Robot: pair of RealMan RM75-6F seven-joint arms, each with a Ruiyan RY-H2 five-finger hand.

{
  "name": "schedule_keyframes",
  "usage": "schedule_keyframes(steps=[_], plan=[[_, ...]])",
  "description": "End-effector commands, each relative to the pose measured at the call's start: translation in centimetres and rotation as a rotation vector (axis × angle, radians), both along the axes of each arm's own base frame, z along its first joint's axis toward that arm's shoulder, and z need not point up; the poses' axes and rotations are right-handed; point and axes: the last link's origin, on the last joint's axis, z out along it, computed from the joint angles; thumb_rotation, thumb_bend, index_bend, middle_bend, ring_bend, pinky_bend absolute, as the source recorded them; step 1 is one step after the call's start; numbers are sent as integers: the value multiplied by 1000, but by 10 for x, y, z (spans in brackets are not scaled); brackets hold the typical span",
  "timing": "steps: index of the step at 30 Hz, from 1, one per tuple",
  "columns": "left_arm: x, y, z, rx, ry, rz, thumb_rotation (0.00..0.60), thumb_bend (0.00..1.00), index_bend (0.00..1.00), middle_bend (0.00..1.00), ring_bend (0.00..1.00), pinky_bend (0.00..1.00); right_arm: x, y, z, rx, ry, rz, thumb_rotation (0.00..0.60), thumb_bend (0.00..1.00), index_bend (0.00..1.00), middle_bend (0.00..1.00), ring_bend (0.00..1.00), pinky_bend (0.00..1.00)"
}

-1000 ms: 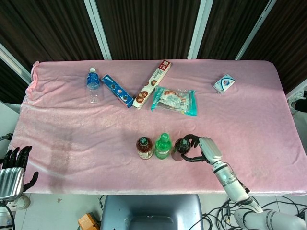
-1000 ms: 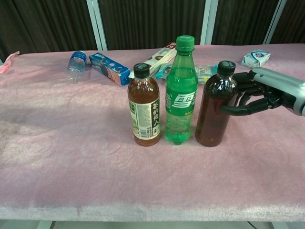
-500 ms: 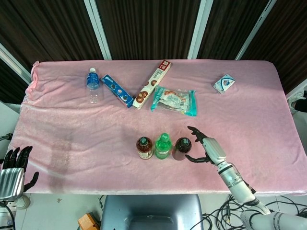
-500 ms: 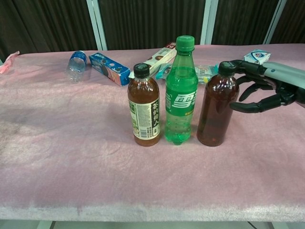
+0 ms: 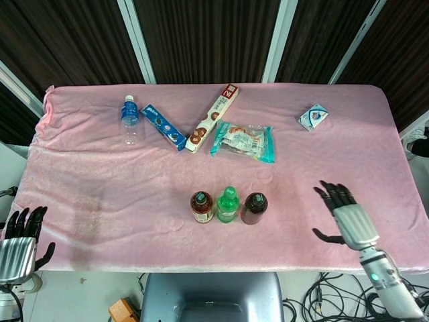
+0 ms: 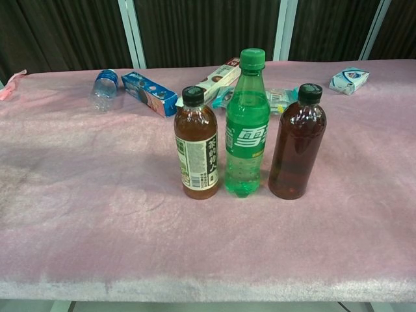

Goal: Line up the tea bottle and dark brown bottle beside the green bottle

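Note:
Three bottles stand upright in a row near the table's front edge. The tea bottle (image 5: 202, 206) (image 6: 196, 152) with a pale label is on the left, the green bottle (image 5: 228, 204) (image 6: 247, 124) in the middle, the dark brown bottle (image 5: 255, 207) (image 6: 298, 143) on the right. My right hand (image 5: 347, 216) hovers well to the right of the row, fingers spread and holding nothing; the chest view does not show it. My left hand (image 5: 20, 235) hangs off the table's front left corner, its fingers apart and empty.
At the back of the pink table (image 5: 100, 188) lie a clear water bottle (image 5: 130, 119), a blue cookie box (image 5: 163, 127), a long snack box (image 5: 213, 117), a teal snack bag (image 5: 244, 141) and a small blue-white packet (image 5: 314, 117).
My right hand let go of the dark brown bottle, opened and drew back to the right, leaving the chest view. The bottle stays standing in the row.

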Motion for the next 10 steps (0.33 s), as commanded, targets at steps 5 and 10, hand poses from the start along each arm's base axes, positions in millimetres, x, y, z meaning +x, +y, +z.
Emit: schedule_keyframes(steps=[5,10], plan=[[4,-2,-4,-10,13,-18,600,334,0,96,0,0,-38,56,44,-212,105,-125,600,355,0,0,0,96],[4,-3,-4,-6,12,-15,600,334,0,97,0,0,-40,52,35,-145,129,-133,600,355,0,0,0,96]])
